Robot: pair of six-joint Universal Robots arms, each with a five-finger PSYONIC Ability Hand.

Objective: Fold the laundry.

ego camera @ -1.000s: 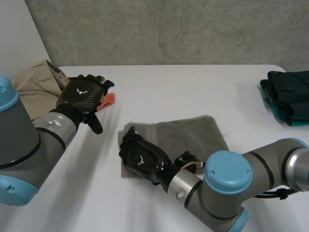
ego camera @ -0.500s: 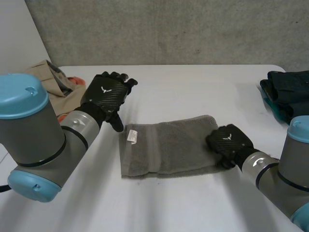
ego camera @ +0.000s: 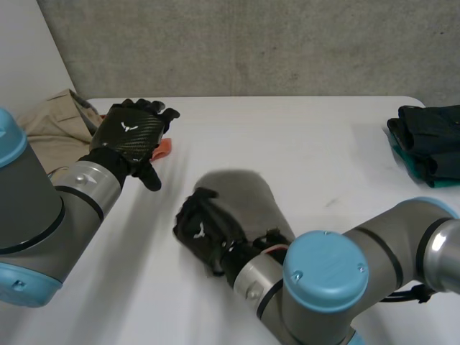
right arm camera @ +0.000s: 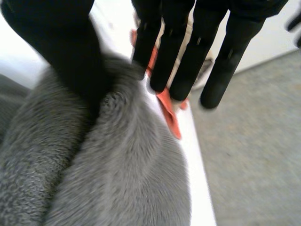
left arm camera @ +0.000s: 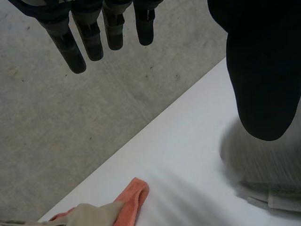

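A grey towel (ego camera: 241, 198) lies in the middle of the white table (ego camera: 302, 136), doubled over into a rounded hump. My right hand (ego camera: 200, 231) is at the hump's left end. In the right wrist view its thumb (right arm camera: 61, 47) presses the grey towel (right arm camera: 117, 179) against the straight fingers (right arm camera: 174, 47), so the cloth is pinched. My left hand (ego camera: 129, 133) hovers to the towel's left with nothing in it. In the left wrist view its fingers (left arm camera: 70, 42) are straight and spread, and a labelled end of the towel (left arm camera: 268, 197) lies beyond its thumb.
A beige garment (ego camera: 54, 126) and an orange cloth (ego camera: 163, 149) lie at the table's far left, under and behind my left hand. A pile of dark and teal clothes (ego camera: 428, 144) sits at the right edge. A concrete wall rises beyond the table's far edge.
My right hand has swung from the towel's right edge over to its left end, dragging that edge along and doubling the towel. My left hand has drawn back to the left, away from the towel's corner.
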